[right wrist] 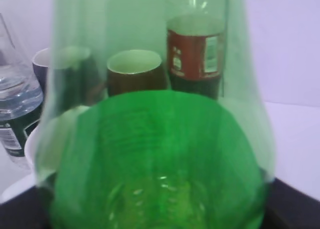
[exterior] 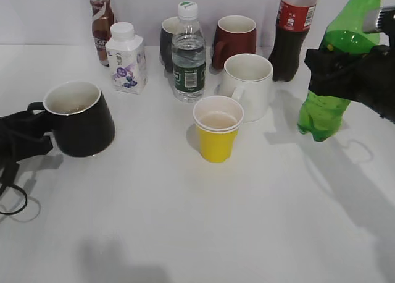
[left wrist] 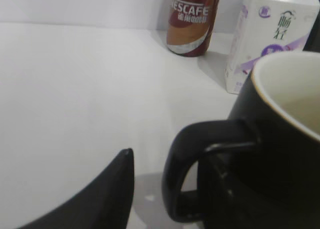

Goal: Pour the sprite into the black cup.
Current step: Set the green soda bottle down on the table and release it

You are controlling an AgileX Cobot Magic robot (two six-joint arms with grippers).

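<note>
The black cup [exterior: 83, 122] stands at the left of the table, white inside, with its loop handle [left wrist: 200, 179] turned toward my left gripper [exterior: 34, 125]. That gripper [left wrist: 170, 161] is open: one finger is apart from the handle on its left, and the other lies at the loop. The sprite [exterior: 321, 113], a translucent green bottle, is at the right, held tilted with its top leaning right and its base just above the table. My right gripper [exterior: 324, 70] is shut around its middle. The bottle [right wrist: 160, 154] fills the right wrist view.
A yellow paper cup [exterior: 216, 135] and a white mug [exterior: 250, 82] stand mid-table between the cup and the sprite. Behind are a water bottle [exterior: 188, 54], a dark mug [exterior: 166, 42], a dark red mug [exterior: 234, 39], a cola bottle [exterior: 291, 39], a milk carton [exterior: 126, 60] and a Nescafe bottle [exterior: 100, 23].
</note>
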